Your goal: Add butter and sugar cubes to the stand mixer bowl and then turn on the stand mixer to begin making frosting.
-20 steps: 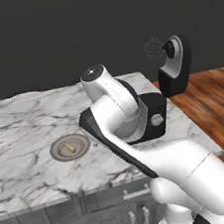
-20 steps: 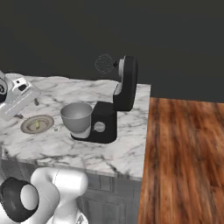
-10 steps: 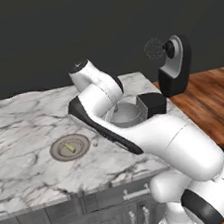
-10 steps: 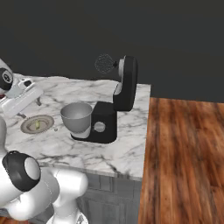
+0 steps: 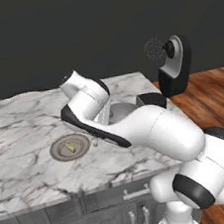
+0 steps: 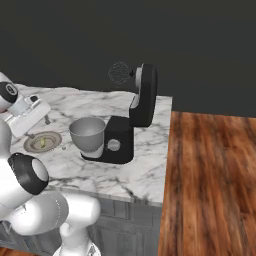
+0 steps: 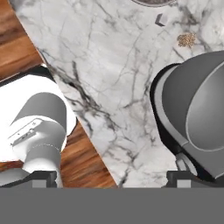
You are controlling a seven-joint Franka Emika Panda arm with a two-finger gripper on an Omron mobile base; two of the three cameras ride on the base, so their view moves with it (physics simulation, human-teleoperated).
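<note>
The black stand mixer stands on the marble counter with its head tilted up and its wire whisk in the air. The grey stand mixer bowl sits on its base; the arm hides most of the bowl in the left base view. A pale-yellow butter stick lies on a round grey plate left of the bowl. In the hand view a tan sugar cube lump lies on the marble near the bowl. My gripper hovers open over bare marble beside the bowl, holding nothing.
A small grey cube lies near the plate's rim. The counter edge runs diagonally in the hand view, with wooden floor beyond it. A silver knob is on the mixer's base.
The arm has folded down over the counter, its lower links rising slightly in the left base view. The hand has shifted slightly left and lower. The jaws stay open.
</note>
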